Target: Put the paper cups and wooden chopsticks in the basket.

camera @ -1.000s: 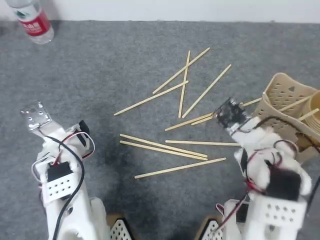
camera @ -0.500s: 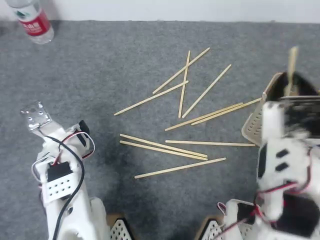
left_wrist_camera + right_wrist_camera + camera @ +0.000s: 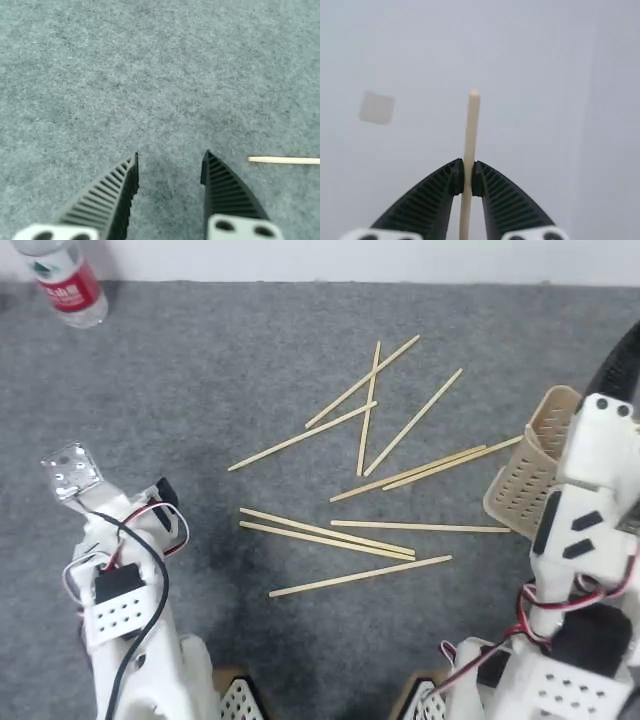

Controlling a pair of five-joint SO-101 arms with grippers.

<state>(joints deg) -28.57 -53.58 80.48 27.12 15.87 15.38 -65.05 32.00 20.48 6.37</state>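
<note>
Chopstick [image 3: 471, 125] pinched in right pincer [image 3: 465, 180], long axis running out past its tips; basket [image 3: 530, 480] lies right beside that arm. Left pincer [image 3: 170, 167] spread over tabletop [image 3: 150, 60], loose sticks [image 3: 326, 531] between arms.

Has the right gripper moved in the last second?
Yes. The right gripper swung from the carpet beside the basket to above it, raised, shut on a chopstick.
</note>
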